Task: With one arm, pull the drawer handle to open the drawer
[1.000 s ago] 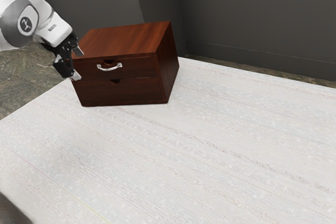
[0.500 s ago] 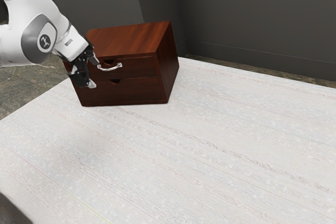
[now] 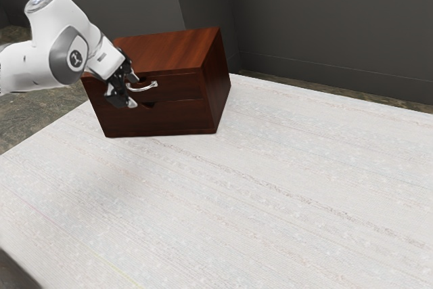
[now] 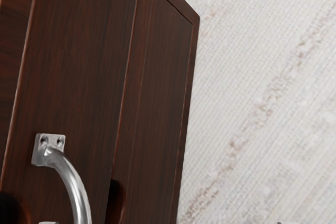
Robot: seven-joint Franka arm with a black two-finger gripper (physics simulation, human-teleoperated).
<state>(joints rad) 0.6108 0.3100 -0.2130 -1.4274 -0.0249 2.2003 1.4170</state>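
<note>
The gripper (image 3: 127, 90), fingers spread wide, sits at the exterior view's left end of the silver handle (image 3: 144, 86) on the upper drawer (image 3: 177, 86), which looks shut. It would do best to centre on the bar, close firmly, then pull straight out from the cabinet (image 3: 169, 49).

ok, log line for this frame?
phase: approach | end effector: open, astride handle end | grip: none | top drawer: looks shut

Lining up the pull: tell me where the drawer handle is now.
The handle is on the wooden chest, on its upper drawer, at the exterior view's left, beside the gripper.
</note>
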